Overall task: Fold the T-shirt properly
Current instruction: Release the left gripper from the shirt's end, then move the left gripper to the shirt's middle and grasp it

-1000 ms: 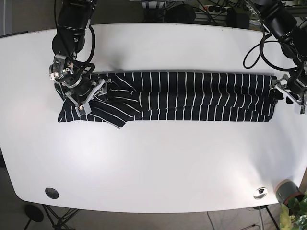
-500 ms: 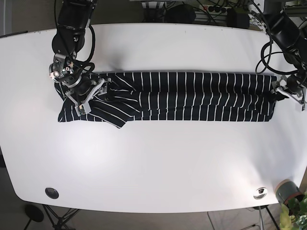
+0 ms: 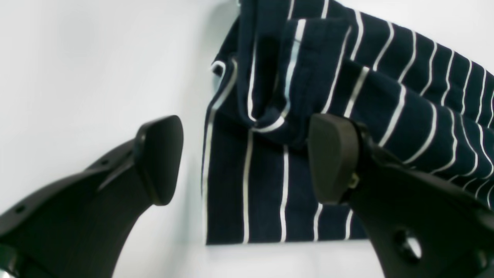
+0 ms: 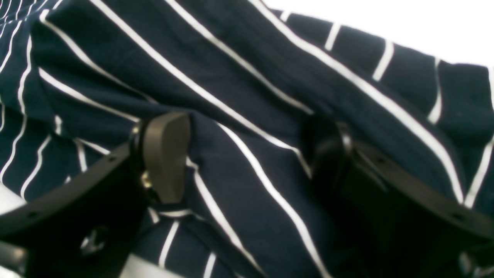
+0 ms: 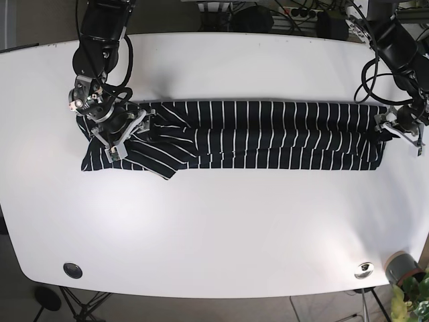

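Observation:
A navy T-shirt with white stripes (image 5: 268, 134) lies folded into a long band across the white table (image 5: 214, 228). My right gripper (image 5: 131, 136) is at the band's left end, where a sleeve sticks out. In the right wrist view it (image 4: 247, 154) is open, and its fingers (image 4: 166, 154) press on the cloth (image 4: 247, 77) to either side of a fold. My left gripper (image 5: 397, 127) is at the band's right end. In the left wrist view it (image 3: 247, 160) is open and straddles the shirt's corner (image 3: 247, 193), one finger on bare table, one on cloth.
A dark round grommet (image 5: 72, 270) and a silver one (image 5: 364, 270) sit near the table's front edge. A potted plant (image 5: 405, 272) stands off the front right corner. Cables and gear lie behind the table's back edge.
My left gripper has moved down and inward onto the shirt's right end. My right gripper and the shirt have not moved.

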